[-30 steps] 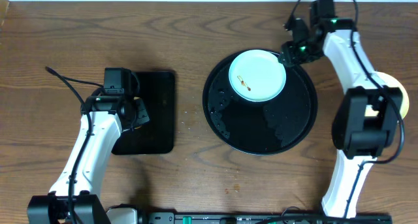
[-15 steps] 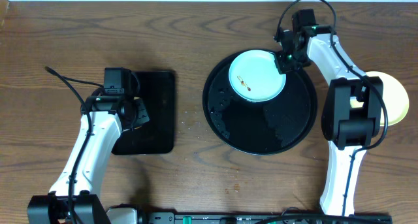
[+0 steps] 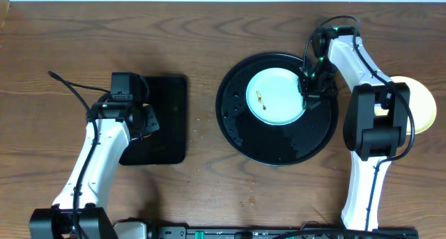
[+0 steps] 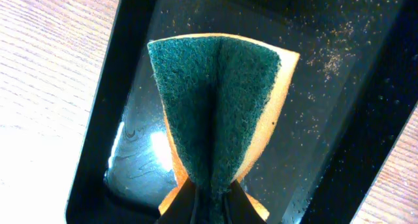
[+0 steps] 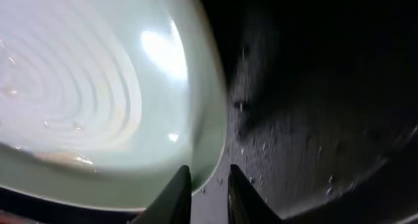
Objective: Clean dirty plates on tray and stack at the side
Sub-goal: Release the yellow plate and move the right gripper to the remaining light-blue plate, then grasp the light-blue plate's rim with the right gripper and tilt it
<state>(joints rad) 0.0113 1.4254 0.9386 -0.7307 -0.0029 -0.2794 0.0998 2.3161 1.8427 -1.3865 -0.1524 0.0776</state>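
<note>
A pale blue plate [image 3: 273,101] with a small brown streak lies on the round black tray [image 3: 279,152]. My right gripper [image 3: 311,87] is at the plate's right rim. In the right wrist view the plate [image 5: 98,87] fills the left side over the speckled tray [image 5: 313,119], and the right gripper [image 5: 206,177] has its jaws nearly together astride the rim. A pale yellow plate [image 3: 421,103] sits off the tray at the far right, partly hidden by the arm. My left gripper [image 4: 210,203] is shut on a folded green and orange sponge [image 4: 219,100].
The left gripper [image 3: 145,120] hangs over a smaller rectangular black tray [image 3: 168,99], whose wet floor [image 4: 339,87] carries fine crumbs. Bare wooden table lies between the two trays, with a few specks on it. The right arm arches over the table's right side.
My right gripper swung in to the plate's rim, narrowed its jaws, and moved toward the front. The blue plate shifted with it toward the tray's middle. The left arm stayed still.
</note>
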